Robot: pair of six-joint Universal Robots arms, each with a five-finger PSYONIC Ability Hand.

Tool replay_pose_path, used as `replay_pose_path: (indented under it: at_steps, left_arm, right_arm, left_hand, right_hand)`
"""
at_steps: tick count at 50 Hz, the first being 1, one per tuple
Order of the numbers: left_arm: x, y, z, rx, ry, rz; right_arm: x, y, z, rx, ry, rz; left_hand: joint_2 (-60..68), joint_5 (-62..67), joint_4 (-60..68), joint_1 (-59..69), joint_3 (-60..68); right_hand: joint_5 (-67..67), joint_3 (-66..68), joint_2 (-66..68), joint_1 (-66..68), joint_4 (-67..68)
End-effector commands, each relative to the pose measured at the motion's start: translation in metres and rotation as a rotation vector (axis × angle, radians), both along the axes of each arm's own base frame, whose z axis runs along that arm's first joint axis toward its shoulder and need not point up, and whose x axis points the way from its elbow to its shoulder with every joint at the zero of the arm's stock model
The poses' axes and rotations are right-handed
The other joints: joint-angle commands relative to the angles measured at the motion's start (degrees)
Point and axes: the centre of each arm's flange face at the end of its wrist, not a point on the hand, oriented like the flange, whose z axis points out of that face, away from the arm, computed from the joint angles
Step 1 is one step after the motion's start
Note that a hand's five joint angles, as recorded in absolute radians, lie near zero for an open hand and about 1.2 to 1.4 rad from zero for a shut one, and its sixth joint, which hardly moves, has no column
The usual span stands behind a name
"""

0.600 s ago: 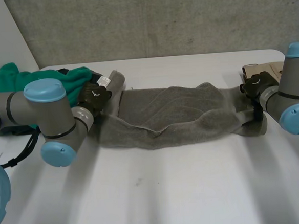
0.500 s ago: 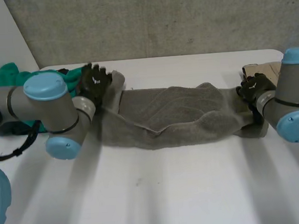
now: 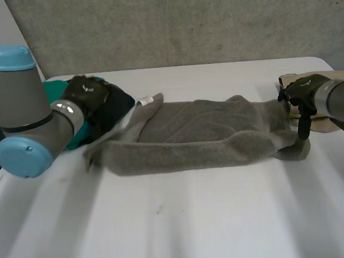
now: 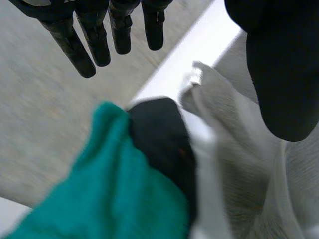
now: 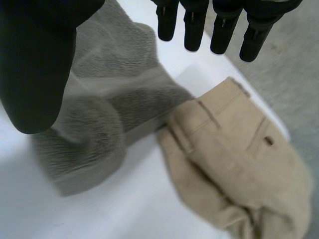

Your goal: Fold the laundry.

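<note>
Seeing the grey towel (image 3: 202, 133) stretched across the table (image 3: 196, 222) with the left hand (image 3: 87, 93) open by the green cloth (image 4: 129, 194) and the right hand (image 3: 304, 90) open by the tan trousers (image 5: 239, 164), probably best to pinch both ends evenly and fold slowly.

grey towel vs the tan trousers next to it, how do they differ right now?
Fabric: the grey towel is fuzzy terry; the tan trousers are a smooth weave with belt loops and a pocket.
Pose: the towel lies stretched long across the table, doubled lengthwise; the trousers sit bunched in a heap.
Place: the towel spans the middle; the trousers lie at its right end.
Shared: both rest on the white table.
</note>
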Motion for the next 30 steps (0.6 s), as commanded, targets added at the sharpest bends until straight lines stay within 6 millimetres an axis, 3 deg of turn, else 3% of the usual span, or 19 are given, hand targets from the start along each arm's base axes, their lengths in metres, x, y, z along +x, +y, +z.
replay_pose_path:
  at_steps: [1, 6, 14, 19, 24, 28, 30]
  left_arm:
    - [0.016, 0.001, -0.029, 0.133, -0.027, 0.008]
    - [0.023, -0.004, -0.046, 0.163, -0.044, 0.006]
    - [0.024, 0.006, -0.057, 0.208, -0.049, -0.009]
    - [0.022, 0.006, -0.065, 0.200, -0.062, -0.007]
    - [0.023, -0.004, -0.080, 0.169, -0.101, 0.010]
    - [0.023, -0.010, -0.089, 0.154, -0.142, 0.014]
    - [0.021, -0.011, -0.088, 0.149, -0.139, 0.001]
  right_arm:
    - [-0.010, -0.006, 0.011, 0.159, -0.150, -0.020]
    - [-0.012, -0.018, -0.004, 0.217, -0.176, -0.033]
    - [-0.010, -0.034, -0.027, 0.233, -0.175, -0.035]
    - [-0.007, -0.035, -0.039, 0.260, -0.169, -0.031]
    - [-0.005, -0.034, -0.050, 0.289, -0.143, -0.022]
    - [-0.005, -0.033, -0.052, 0.293, -0.118, -0.016]
    - [-0.005, -0.030, -0.052, 0.308, -0.108, -0.012]
  left_hand:
    - [1.70, 1.02, 1.80, 1.26, 1.26]
    - [2.37, 1.69, 2.47, 1.93, 1.93]
    - [3.05, 2.36, 3.14, 2.60, 2.60]
    - [3.55, 2.86, 3.64, 3.10, 3.10]
    - [12.95, 12.27, 13.05, 12.51, 12.51]
    - [47.87, 47.19, 47.97, 47.43, 47.43]
    - [67.56, 66.88, 67.66, 67.12, 67.12]
  right_hand:
    - [12.31, 12.40, 12.37, 12.44, 12.44]
    - [12.65, 12.74, 12.71, 12.78, 12.78]
    - [12.31, 12.40, 12.37, 12.45, 12.45]
    - [12.31, 12.40, 12.37, 12.45, 12.45]
    - [12.48, 12.57, 12.54, 12.61, 12.61]
    - [26.92, 27.01, 26.98, 27.06, 27.06]
    - [40.84, 40.93, 40.89, 40.97, 40.97]
